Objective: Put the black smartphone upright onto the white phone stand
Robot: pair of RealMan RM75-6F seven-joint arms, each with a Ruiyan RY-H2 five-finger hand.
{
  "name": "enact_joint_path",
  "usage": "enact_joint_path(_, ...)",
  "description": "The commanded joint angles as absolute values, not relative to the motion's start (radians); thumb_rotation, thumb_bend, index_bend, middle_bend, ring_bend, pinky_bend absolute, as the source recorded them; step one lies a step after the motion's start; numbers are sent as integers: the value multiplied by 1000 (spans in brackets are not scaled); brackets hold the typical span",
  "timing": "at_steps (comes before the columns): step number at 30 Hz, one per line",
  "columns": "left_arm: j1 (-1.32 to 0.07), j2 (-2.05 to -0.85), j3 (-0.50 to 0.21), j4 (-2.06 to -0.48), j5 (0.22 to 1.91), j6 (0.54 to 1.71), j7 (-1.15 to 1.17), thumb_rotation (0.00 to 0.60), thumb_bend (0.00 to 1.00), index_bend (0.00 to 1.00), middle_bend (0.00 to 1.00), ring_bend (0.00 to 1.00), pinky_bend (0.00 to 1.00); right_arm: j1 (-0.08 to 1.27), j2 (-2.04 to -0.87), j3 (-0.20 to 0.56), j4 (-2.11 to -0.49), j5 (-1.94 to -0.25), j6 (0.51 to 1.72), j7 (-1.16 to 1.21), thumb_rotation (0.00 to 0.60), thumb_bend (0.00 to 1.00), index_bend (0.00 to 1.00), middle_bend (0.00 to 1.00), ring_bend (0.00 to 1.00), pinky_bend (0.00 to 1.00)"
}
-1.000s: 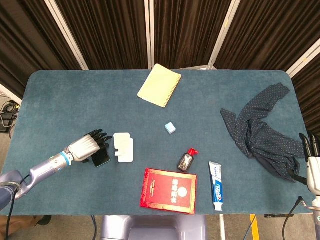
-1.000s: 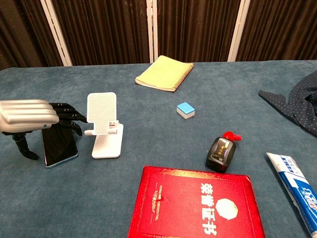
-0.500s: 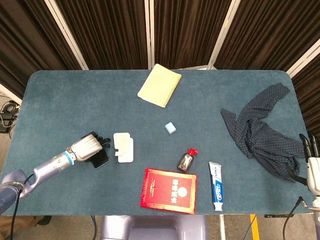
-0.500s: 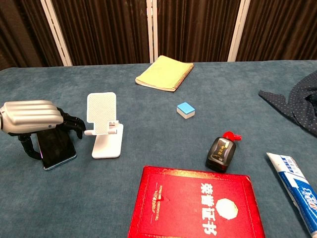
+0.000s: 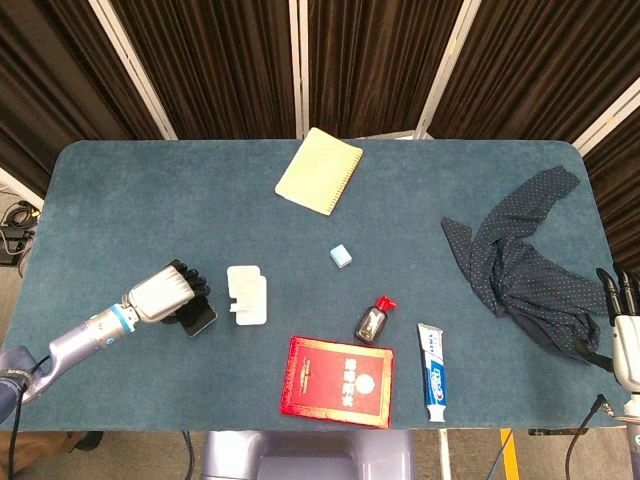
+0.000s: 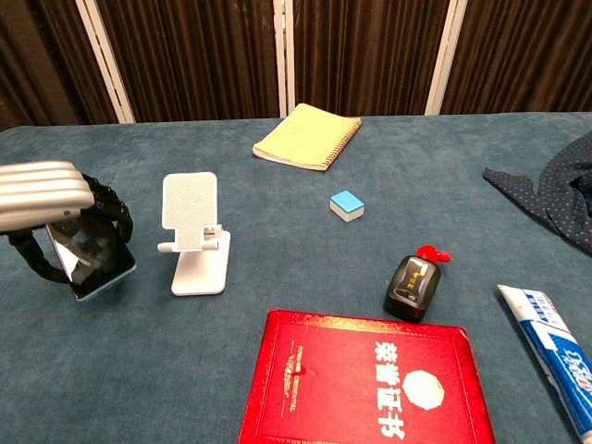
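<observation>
Black smartphone (image 6: 88, 259) is held tilted in the left hand (image 6: 46, 208), fingers wrapped around it, beside the white phone stand (image 6: 192, 236) near the table's (image 5: 150, 190) left edge.

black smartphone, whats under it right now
The black smartphone is tilted up in the left hand. Only teal table cloth shows below its lower edge. Dark fingers and the silver hand cover its top.

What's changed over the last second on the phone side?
The left robot hand has closed around the black phone and tipped it up off the table; a second ago it lay flat under spread fingers. The hand has drawn slightly away from the white stand. The stand, the red booklet and the right robot hand stayed as they were.
</observation>
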State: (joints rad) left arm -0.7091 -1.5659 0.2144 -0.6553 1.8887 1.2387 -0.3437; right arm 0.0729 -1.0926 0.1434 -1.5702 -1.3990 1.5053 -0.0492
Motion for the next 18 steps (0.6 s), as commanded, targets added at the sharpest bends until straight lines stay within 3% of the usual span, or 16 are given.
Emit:
enact_joint_path(1,-698,-1523,184,-667,1876,1325,-313,600,0,677,455,455,393,72,-1091,144,-1572,-1401,1508,-46,600,0,0,0,0,0)
enact_joint_path(10,-782,-1450,130,-690,1945,1507,-154,600,0,673,455,455,393,69,-1084,146,-1580,-1403,1515,-33,600,0,0,0,0,0)
enact_joint_path(18,-940,-1442,137,-733,2047,1415,42,600,0,652,443,455,382,66,-1080,149,-1574,-1394,1514,-18,600,0,0,0,0,0)
